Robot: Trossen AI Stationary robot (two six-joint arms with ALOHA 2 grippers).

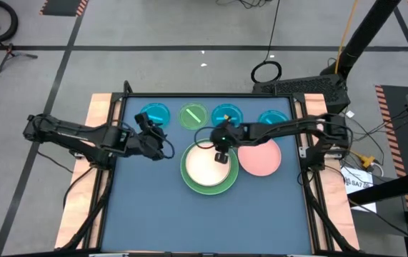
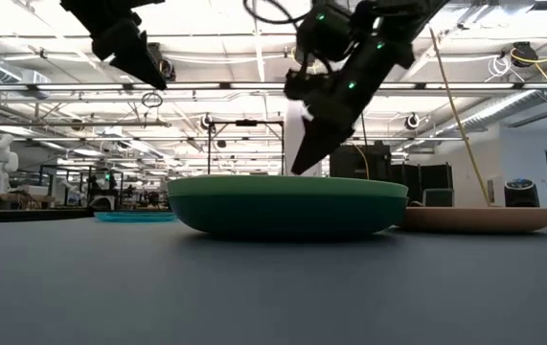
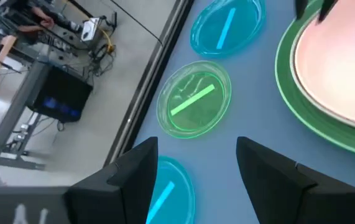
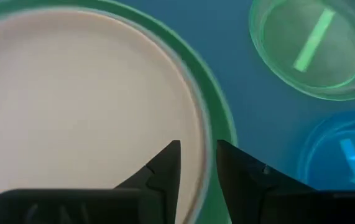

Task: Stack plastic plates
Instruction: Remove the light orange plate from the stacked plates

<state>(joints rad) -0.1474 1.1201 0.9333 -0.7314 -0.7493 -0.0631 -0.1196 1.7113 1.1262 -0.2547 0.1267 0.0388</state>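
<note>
My right gripper [image 1: 221, 155] sits over the far right rim of the cream plate [image 1: 205, 165], its fingers [image 4: 165, 169] narrowly parted with the plate's edge running up between them — in the right wrist view they are still open above that rim, not pinching it. The cream plate lies nested inside the green plate [image 1: 189, 183] at the middle of the table [image 1: 204, 221], so this step reads to me as either the last of setting it down or the start of lifting it. To do it well I would keep the wrist square to the rim and move straight up or down, so the cream plate does not drag the green one sideways or tip against its lip. The pink plate [image 1: 262, 158] lies just beside the stack on the right, and looks like the next large one to go on. Along the far edge run the small translucent plates: a cyan plate [image 1: 153, 114], a lime plate [image 1: 193, 116], and two more cyan ones beyond. My left gripper [image 1: 162, 144] waits off the stack's left — jaws spread wide, empty, hovering near the leftmost cyan plate.
</note>
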